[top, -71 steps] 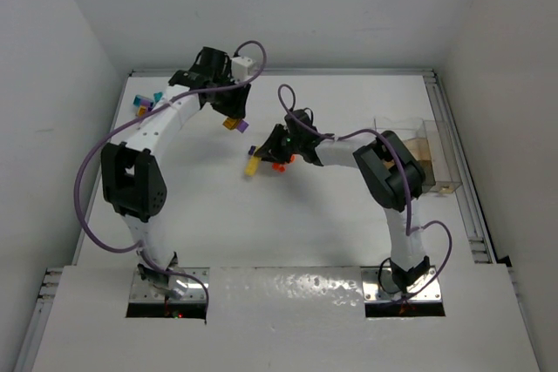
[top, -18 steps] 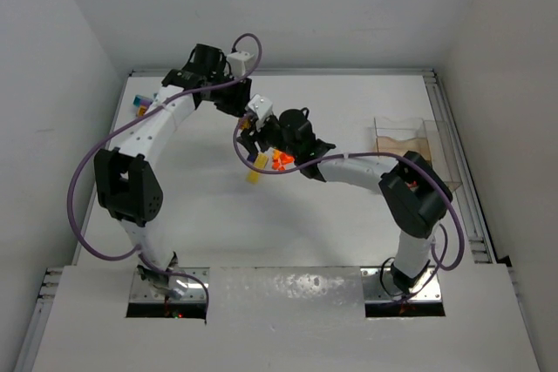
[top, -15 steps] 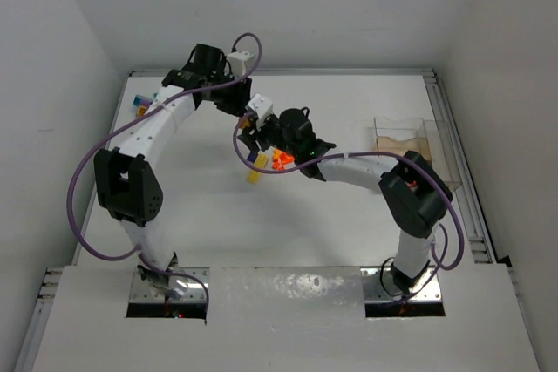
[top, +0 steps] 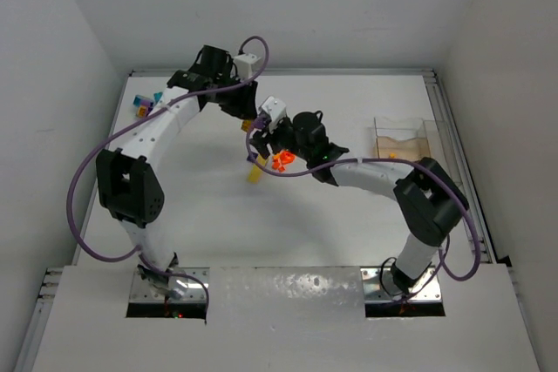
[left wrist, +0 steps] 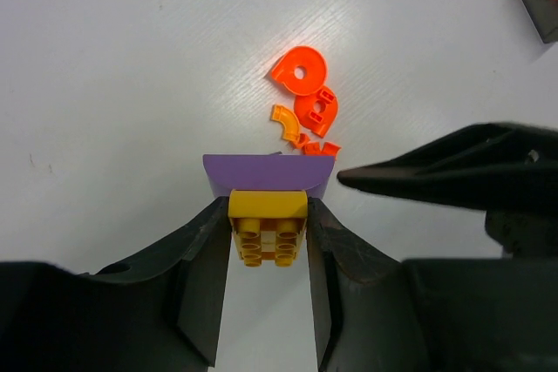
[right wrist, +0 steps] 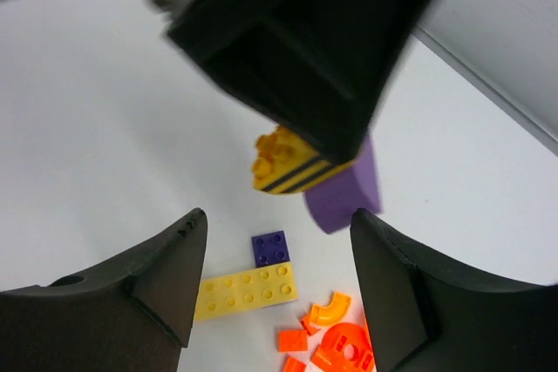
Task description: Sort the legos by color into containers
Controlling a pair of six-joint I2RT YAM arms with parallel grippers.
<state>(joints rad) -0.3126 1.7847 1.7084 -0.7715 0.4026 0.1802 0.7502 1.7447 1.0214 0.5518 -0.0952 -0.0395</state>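
My left gripper (left wrist: 268,215) is shut on a yellow brick (left wrist: 267,226) joined to a purple piece (left wrist: 268,175), held above the table. In the top view it (top: 252,116) hangs just beyond my right gripper (top: 260,144). My right gripper (right wrist: 279,278) is open and empty, above a yellow plate (right wrist: 246,291), a small purple brick (right wrist: 270,248) and several orange pieces (right wrist: 338,341). The held yellow brick (right wrist: 292,165) and its purple piece (right wrist: 346,193) hang in front of it. The clear containers (top: 410,140) stand at the right.
More legos, teal, purple and yellow (top: 144,106), lie at the table's far left corner. The orange pieces (top: 281,160) and yellow plate (top: 254,172) lie mid-table under the two grippers. A metal rail (top: 458,158) runs along the table's right edge.
My right arm has lifted off the orange pile. My left gripper has moved a little right with the yellow and purple pieces still in it.
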